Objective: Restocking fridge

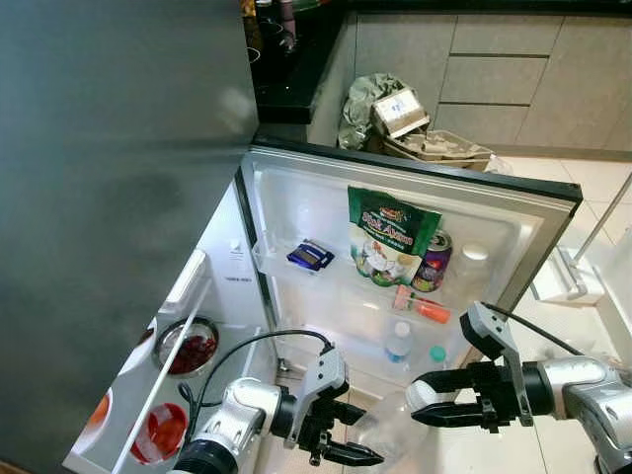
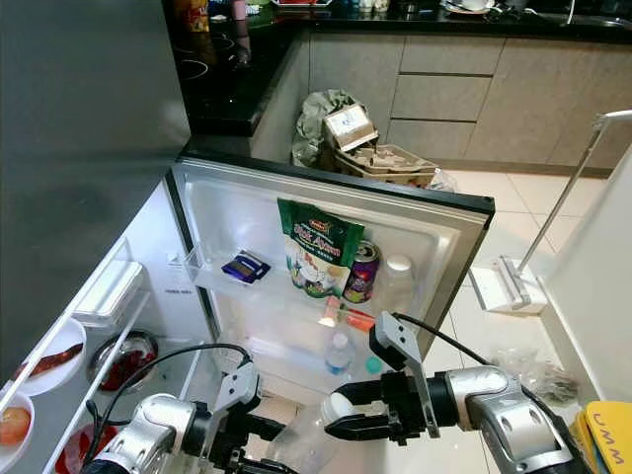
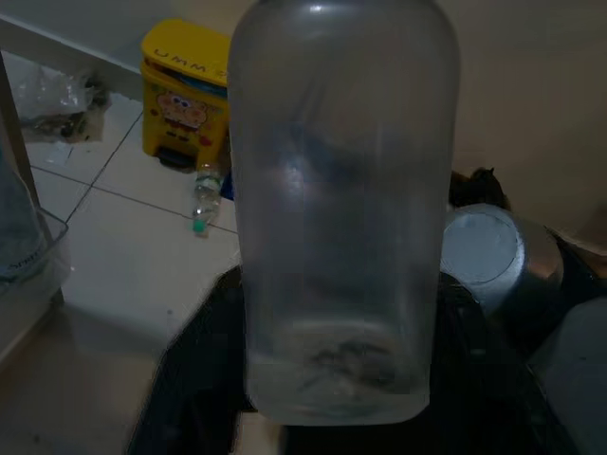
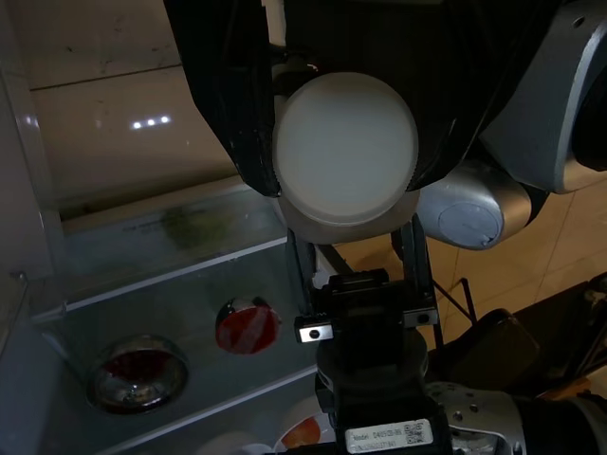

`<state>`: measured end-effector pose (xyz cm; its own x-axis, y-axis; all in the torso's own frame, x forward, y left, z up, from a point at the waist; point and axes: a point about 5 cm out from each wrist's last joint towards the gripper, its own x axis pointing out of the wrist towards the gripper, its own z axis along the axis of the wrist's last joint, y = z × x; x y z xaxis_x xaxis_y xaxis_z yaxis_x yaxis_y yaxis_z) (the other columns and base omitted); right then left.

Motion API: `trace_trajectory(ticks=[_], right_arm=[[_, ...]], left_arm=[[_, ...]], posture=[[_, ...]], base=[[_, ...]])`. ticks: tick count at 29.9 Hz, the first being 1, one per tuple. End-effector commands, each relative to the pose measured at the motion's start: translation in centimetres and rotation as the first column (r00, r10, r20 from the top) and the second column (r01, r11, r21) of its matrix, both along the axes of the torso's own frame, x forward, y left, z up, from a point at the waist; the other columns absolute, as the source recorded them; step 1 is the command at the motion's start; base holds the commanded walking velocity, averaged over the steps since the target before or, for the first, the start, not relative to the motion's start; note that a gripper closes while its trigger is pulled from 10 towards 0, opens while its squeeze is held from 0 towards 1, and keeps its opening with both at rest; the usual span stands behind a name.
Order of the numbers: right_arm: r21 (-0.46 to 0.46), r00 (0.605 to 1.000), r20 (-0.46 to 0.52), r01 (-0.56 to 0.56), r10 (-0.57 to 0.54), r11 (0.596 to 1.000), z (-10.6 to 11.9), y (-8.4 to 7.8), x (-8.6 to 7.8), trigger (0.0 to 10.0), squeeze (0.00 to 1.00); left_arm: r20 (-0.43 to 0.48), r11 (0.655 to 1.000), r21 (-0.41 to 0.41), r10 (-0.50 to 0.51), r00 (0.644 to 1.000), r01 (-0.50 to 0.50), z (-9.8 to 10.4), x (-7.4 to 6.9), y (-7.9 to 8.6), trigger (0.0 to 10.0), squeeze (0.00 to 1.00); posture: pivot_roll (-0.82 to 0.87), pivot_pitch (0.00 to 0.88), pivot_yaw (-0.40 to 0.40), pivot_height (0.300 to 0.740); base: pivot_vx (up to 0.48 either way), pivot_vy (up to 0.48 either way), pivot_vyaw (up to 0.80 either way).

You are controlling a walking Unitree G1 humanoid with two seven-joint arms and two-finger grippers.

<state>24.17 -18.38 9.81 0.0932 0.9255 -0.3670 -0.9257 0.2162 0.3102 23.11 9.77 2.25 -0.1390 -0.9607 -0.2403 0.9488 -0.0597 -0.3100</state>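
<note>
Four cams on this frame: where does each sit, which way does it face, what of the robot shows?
Left eye: on the head, looking down at the open fridge door; left gripper and right gripper meet on a clear bottle.
Right eye: same head, same scene.
Left wrist: on the left arm, looks along the bottle's body toward a yellow bin; the right arm shows behind.
Right wrist: on the right arm, faces the bottle's white cap and the fridge shelves; the left arm shows.
Shared: all see the bottle.
</note>
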Motion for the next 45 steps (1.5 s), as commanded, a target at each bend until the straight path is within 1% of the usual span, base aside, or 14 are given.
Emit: trace_trajectory(ticks=[1, 7, 14, 17, 21, 22, 24, 25, 26, 29, 34, 39, 41, 45], right_arm=[[-0.029, 0.999, 0.039, 0.007, -0.006, 1.000, 0.4, -0.2, 0.3, 0.0, 0.00], [-0.050, 0.998, 0.064, 0.028, -0.025, 0.998, 0.4, -0.4, 0.6, 0.0, 0.00], [-0.153, 0.996, 0.088, 0.044, -0.030, 0.987, -0.1, -1.1, 0.9, 0.0, 0.00], [-0.283, 0.988, 0.141, 0.097, -0.059, 0.954, -0.4, -2.4, 1.5, 0.0, 0.00], [-0.300, 0.984, 0.161, 0.118, -0.071, 0.947, -0.4, -2.7, 1.7, 0.0, 0.00], [-0.305, 0.978, 0.190, 0.144, -0.088, 0.941, -0.1, -3.0, 2.1, 0.0, 0.00], [-0.302, 0.968, 0.223, 0.178, -0.112, 0.937, 0.3, -3.2, 2.5, 0.0, 0.00], [-0.292, 0.956, 0.262, 0.208, -0.131, 0.934, 0.9, -3.3, 3.1, 0.0, 0.00], [-0.276, 0.947, 0.288, 0.227, -0.145, 0.934, 1.4, -3.3, 3.5, 0.0, 0.00], [-0.252, 0.940, 0.305, 0.232, -0.150, 0.939, 1.9, -3.2, 3.8, 0.0, 0.00], [-0.226, 0.946, 0.317, 0.141, -0.064, 0.964, 4.4, -2.9, 4.4, 0.0, 0.00], [-0.244, 0.960, 0.280, 0.063, 0.008, 0.968, 5.2, -3.2, 4.1, 0.0, 0.00], [-0.248, 0.968, 0.245, 0.006, 0.057, 0.969, 5.7, -3.4, 3.9, 0.0, 0.00], [-0.244, 0.964, 0.253, -0.014, 0.077, 0.970, 6.7, -3.5, 4.2, 0.0, 0.00]], left_arm=[[-0.001, 0.999, -0.041, -0.023, 1.000, 0.023, 0.5, 0.0, -0.3, 10.0, 1.00], [-0.004, 1.000, -0.020, -0.005, 1.000, 0.005, 0.2, 0.0, 0.0, 10.0, 1.00], [-0.029, 1.000, 0.028, 0.010, 1.000, -0.009, -0.4, -0.2, 0.8, 10.0, 1.00], [-0.042, 0.994, 0.098, 0.052, 0.998, -0.048, -1.4, -0.3, 1.9, 10.0, 1.00], [-0.050, 0.992, 0.115, 0.066, 0.997, -0.060, -1.7, -0.5, 2.3, 10.0, 1.00], [-0.057, 0.989, 0.124, 0.083, 0.995, -0.075, -1.9, -0.6, 2.6, 10.0, 0.77], [-0.060, 0.988, 0.128, 0.093, 0.994, -0.085, -2.0, -0.6, 2.8, 10.0, 0.70], [-0.054, 0.987, 0.127, 0.109, 0.993, -0.101, -2.0, -0.5, 2.9, 10.0, 0.28], [-0.045, 0.985, 0.124, 0.122, 0.991, -0.116, -1.9, -0.4, 3.1, 10.0, 0.00], [-0.032, 0.984, 0.117, 0.137, 0.990, -0.133, -1.7, -0.2, 3.2, 10.0, 0.00], [0.100, 0.961, 0.058, 0.263, 0.960, -0.269, -0.1, 1.3, 4.4, 10.0, 0.00], [0.162, 0.947, 0.024, 0.312, 0.936, -0.319, 0.3, 1.0, 5.1, 10.0, 0.00], [0.258, 0.926, -0.016, 0.369, 0.893, -0.378, 0.8, 0.8, 5.6, 10.0, 0.00], [0.285, 0.908, -0.064, 0.413, 0.865, -0.413, 1.4, 0.2, 6.1, 10.0, 0.00]], posture=[[-0.07, 0.000, -0.001, 0.740], [-0.06, 0.000, -0.001, 0.740], [-0.07, 0.000, 0.001, 0.740], [-0.07, 0.000, 0.002, 0.740], [-0.07, 0.000, 0.001, 0.740], [-0.07, 0.000, 0.001, 0.740], [-0.07, 0.000, 0.001, 0.740], [-0.07, 0.000, -0.002, 0.740], [-0.07, 0.000, -0.002, 0.740], [-0.07, 0.000, -0.001, 0.740], [-0.08, 0.000, -0.018, 0.740], [-0.08, 0.000, -0.029, 0.740], [-0.07, 0.000, -0.038, 0.740], [-0.07, 0.000, -0.044, 0.740]], base=[[0.000, 0.000, 0.00], [0.000, 0.000, 0.00], [0.000, 0.000, 0.00], [0.000, 0.000, 0.00], [0.000, 0.000, 0.00], [0.000, 0.000, 0.00], [0.000, 0.000, 0.00], [0.000, 0.000, 0.00], [0.000, 0.000, 0.00], [0.000, 0.000, 0.00], [0.000, 0.000, 0.00], [0.000, 0.000, 0.00], [0.000, 0.000, 0.00], [0.000, 0.000, 0.00]])
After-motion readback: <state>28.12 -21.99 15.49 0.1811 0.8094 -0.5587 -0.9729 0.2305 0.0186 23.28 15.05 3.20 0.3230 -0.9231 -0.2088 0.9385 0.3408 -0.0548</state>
